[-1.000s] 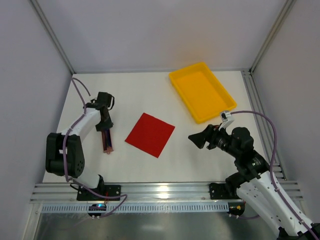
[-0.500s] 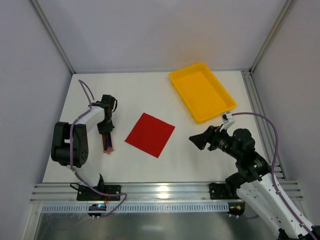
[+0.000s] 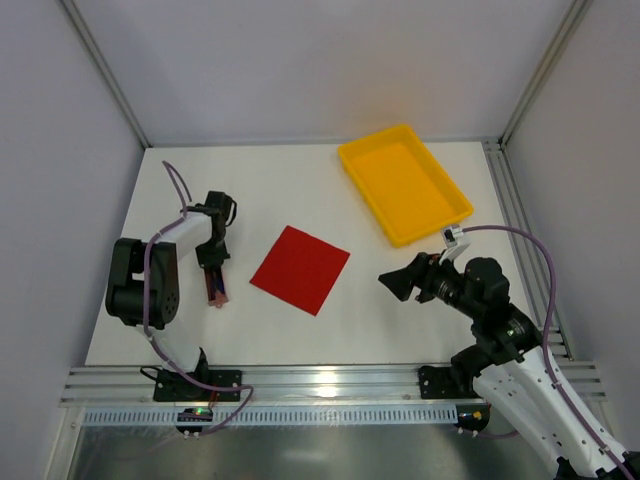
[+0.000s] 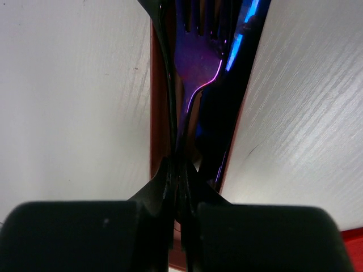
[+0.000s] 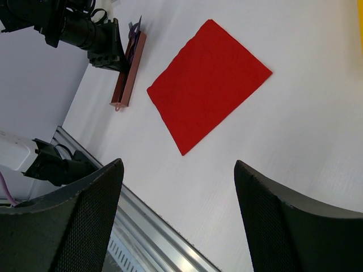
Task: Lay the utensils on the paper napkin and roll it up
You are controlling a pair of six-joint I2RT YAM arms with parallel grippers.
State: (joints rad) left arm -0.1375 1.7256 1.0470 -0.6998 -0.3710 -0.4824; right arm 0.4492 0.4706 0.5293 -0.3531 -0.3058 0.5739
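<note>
my left claw (image 4: 180,177) is pinched shut on the utensils (image 4: 198,62) in their reddish holder (image 3: 214,285). best to lift straight up, keeping the grip firm, then cross to the napkin (image 3: 300,268). my right claw (image 5: 176,170) hangs wide.

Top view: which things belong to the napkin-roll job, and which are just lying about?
Job: purple fork and black utensil, both pinched in the left claw; red paper napkin.
Lying about: yellow tray; brownish-red holder.
</note>
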